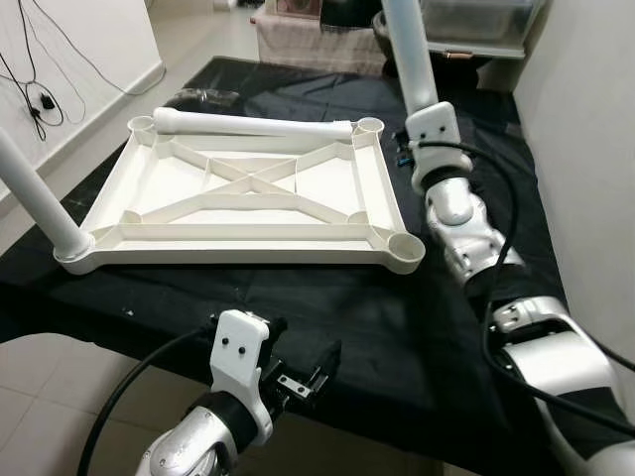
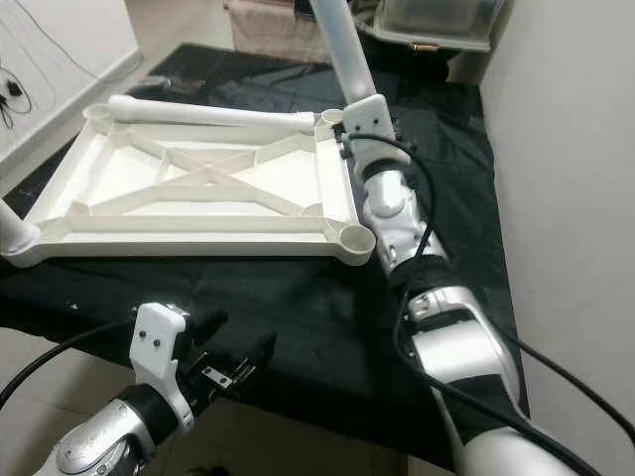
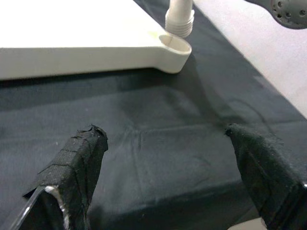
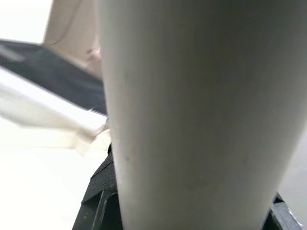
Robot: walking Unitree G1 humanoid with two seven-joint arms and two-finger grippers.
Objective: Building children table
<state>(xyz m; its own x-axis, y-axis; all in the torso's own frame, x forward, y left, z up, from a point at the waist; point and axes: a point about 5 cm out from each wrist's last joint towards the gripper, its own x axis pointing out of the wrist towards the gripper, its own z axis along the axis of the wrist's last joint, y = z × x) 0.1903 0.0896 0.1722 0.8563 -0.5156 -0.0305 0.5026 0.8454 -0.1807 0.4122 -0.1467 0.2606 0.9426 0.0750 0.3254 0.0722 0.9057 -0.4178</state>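
The white table top [image 1: 248,183] lies upside down on a black cloth, ribs showing. One white leg [image 1: 40,203] stands fitted in its near left corner. A second leg [image 1: 253,124] lies loose along the far edge. My right gripper [image 1: 405,149] is shut on a third leg [image 1: 409,50], holding it upright beside the far right corner socket [image 1: 369,127]. That leg's threaded end [image 3: 180,19] hangs just over a corner socket [image 3: 175,45]; whether they touch I cannot tell. My left gripper [image 1: 303,349] hovers open and empty at the cloth's front edge.
A pale wall [image 1: 585,149] runs close along the right of the black cloth [image 1: 327,297]. Tiled floor [image 1: 50,367] lies below the front edge. Cables [image 1: 35,89] hang on the left wall, and a clear storage box [image 1: 476,20] sits at the back.
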